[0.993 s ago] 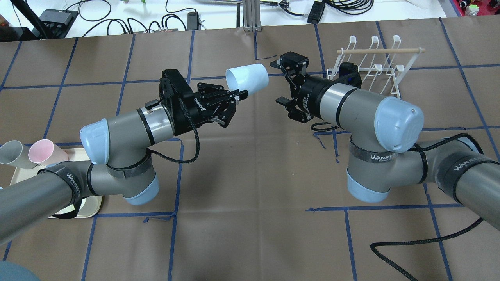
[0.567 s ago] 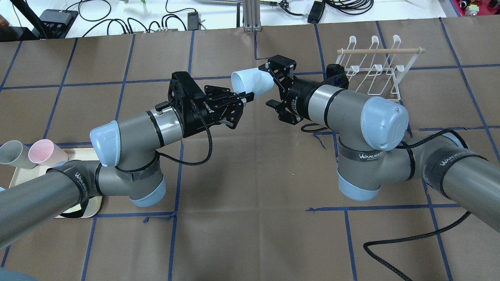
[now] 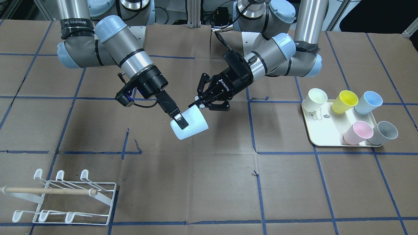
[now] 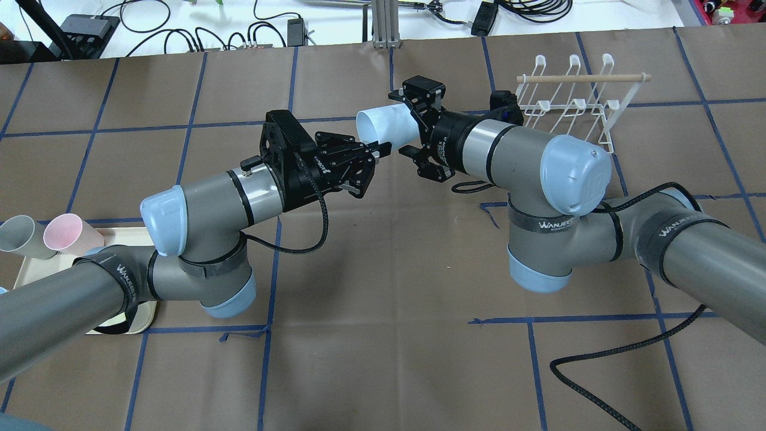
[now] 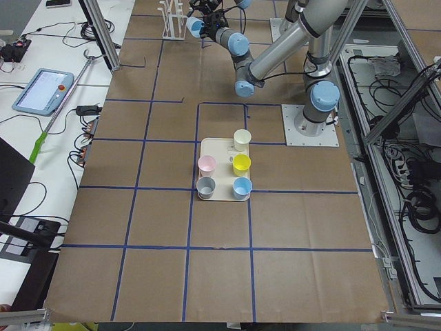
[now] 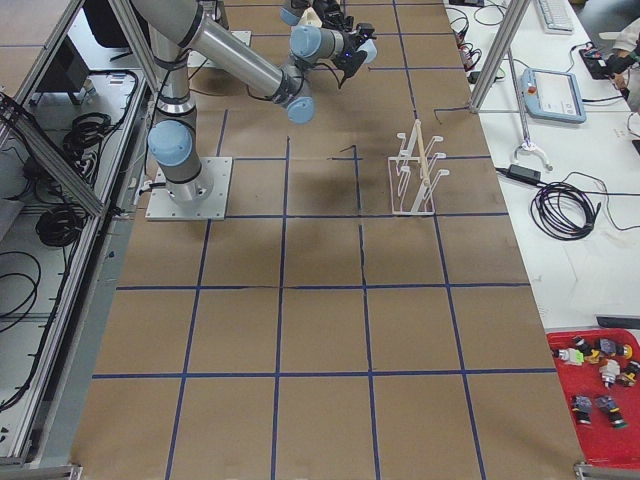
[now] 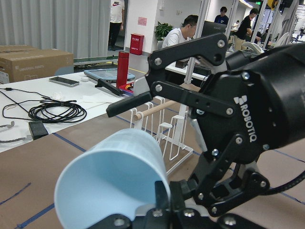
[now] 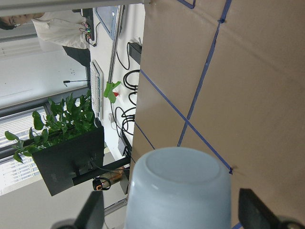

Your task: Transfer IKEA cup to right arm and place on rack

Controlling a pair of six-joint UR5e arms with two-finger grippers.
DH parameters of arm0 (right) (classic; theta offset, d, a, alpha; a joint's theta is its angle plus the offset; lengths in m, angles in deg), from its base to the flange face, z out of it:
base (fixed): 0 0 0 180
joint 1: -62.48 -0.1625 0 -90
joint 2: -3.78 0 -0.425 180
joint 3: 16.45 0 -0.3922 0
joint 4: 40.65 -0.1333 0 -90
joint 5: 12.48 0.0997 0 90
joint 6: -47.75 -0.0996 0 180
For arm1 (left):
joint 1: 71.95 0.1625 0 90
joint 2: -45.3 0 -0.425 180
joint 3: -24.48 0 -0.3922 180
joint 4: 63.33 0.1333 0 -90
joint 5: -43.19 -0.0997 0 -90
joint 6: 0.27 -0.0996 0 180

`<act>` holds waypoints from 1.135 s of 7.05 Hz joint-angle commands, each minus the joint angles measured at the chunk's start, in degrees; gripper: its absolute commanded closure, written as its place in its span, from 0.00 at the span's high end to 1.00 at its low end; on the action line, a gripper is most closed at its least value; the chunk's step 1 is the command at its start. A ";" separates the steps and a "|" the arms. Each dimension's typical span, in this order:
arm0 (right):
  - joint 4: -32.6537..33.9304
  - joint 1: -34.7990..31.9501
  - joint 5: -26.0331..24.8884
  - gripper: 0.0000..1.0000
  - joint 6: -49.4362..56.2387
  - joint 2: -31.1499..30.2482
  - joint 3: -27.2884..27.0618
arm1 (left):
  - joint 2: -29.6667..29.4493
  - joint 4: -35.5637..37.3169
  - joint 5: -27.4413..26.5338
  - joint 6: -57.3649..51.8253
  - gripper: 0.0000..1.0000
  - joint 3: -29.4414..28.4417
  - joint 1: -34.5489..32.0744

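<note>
Evidently mid-handover: the black left gripper (image 4: 376,149) pinches the pale-blue plastic cup (image 4: 386,123) by its rim, sideways in the air beside the white wire rack (image 4: 583,78), so the right gripper (image 4: 413,126), jaws wide open, straddles its base.

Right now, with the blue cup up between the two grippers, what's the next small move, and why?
Probably close the right gripper on the pale blue cup: its open fingers straddle the cup's base with gaps on both sides, while the left gripper pinches the rim. The left should let go only afterwards.
</note>
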 commanded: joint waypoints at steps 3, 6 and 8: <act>-0.25 -0.39 -0.24 0.99 -0.01 0.97 0.95 | 0.25 -0.06 0.00 0.48 0.04 0.00 -0.09; -0.25 -0.48 -0.33 0.82 0.08 1.05 1.04 | 0.60 0.03 0.00 1.36 0.05 0.00 -0.09; -0.25 -0.48 -0.16 0.63 -0.01 1.05 1.04 | 0.77 0.03 0.00 2.15 0.08 0.00 -0.09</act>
